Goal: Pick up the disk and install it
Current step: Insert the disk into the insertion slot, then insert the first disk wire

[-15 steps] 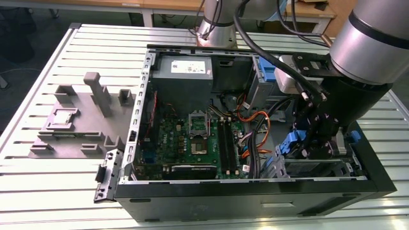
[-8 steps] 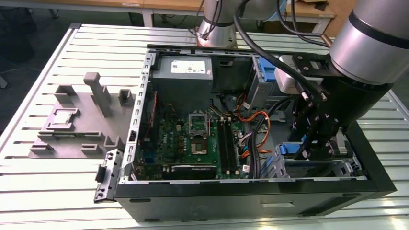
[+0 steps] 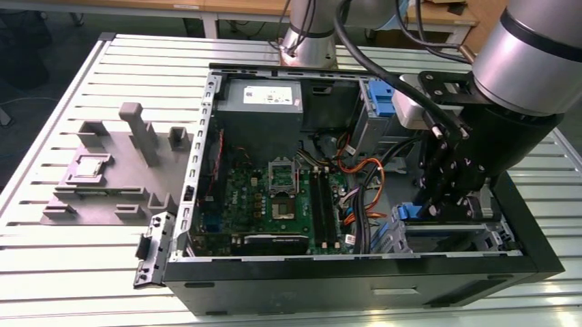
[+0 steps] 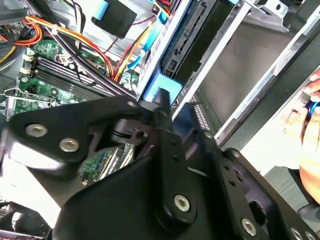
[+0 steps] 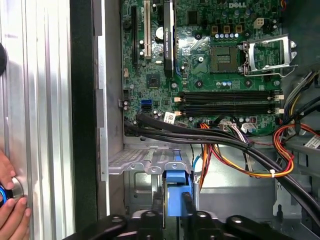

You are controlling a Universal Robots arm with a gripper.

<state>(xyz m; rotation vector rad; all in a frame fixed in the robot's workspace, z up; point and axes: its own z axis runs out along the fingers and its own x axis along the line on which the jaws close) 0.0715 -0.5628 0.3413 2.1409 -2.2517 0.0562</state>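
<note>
The disk (image 3: 407, 211) is low in the metal drive cage (image 3: 454, 238) at the case's near corner on the exterior view's right. Its blue bracket end (image 5: 178, 180) shows in both wrist views, its dark connector edge only in the second. My gripper (image 3: 443, 210) reaches down into that cage. Its black fingers (image 5: 188, 205) sit on either side of the blue bracket, still parted. My gripper's linkage (image 4: 167, 107) covers most of the disk's body.
The open case holds a green motherboard (image 3: 272, 197), a grey power-supply box (image 3: 264, 99), an upright blue latch (image 3: 382, 99), and orange and black cables (image 5: 235, 150) beside the cage. A grey fixture (image 3: 109, 170) lies on the slatted table. A person's hand (image 5: 10, 200) rests outside the case wall.
</note>
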